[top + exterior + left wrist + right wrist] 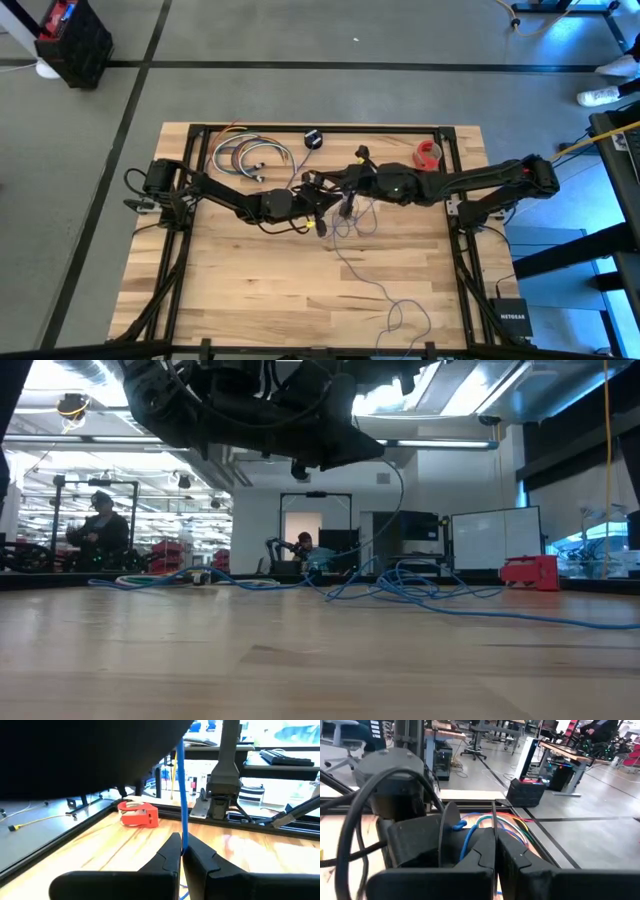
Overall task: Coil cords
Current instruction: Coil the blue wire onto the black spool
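The two arms meet over the middle of the wooden table (250,290), their wrists almost touching. The left gripper (181,851) has its fingers pressed together on the thin cord (182,795), which rises straight up from between the fingertips and looks blue in the left wrist view. The right gripper (495,845) is just beside the left one; its fingers are also together, and a thin dark line stands between them, but the pictures do not settle whether that is the cord.

From the two grippers the cord (372,285) drops to the table and trails away in loose bends, ending in a few open loops near the table edge farthest from the arms' bases. The small black spool (314,139) lies by the opposite edge, well apart from both grippers. Near it, on the left gripper's side, sits a bundle of multicoloured cables (245,158). A red tape dispenser (138,814) lies ahead of the left gripper, beside the right arm.

In the low view the cord (420,595) sprawls in tangled loops on the tabletop, and a person (100,530) stands in the room beyond.
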You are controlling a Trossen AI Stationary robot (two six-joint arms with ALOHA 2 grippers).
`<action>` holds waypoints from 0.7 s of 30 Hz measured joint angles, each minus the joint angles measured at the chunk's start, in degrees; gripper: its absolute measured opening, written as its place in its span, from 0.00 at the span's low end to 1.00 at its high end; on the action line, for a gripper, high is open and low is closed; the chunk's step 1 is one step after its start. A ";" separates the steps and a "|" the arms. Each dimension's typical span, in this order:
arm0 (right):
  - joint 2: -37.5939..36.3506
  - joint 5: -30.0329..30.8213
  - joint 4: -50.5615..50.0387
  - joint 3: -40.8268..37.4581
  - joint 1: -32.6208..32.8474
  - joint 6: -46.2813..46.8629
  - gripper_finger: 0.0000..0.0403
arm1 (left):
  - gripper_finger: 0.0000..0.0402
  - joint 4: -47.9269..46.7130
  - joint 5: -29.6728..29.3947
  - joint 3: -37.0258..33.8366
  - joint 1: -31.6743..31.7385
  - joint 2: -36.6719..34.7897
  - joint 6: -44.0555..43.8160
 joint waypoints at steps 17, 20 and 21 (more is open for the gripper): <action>-10.03 5.33 -16.16 -0.17 6.60 -0.27 0.01 | 0.01 -4.82 0.26 0.15 0.13 -0.20 2.31; -10.42 5.74 -15.39 -0.17 7.23 -0.45 0.01 | 0.01 -4.58 0.26 0.17 0.11 -0.24 2.45; -10.42 6.12 -14.92 -0.20 7.23 -0.67 0.01 | 0.01 -4.58 0.26 0.17 0.10 -0.24 2.45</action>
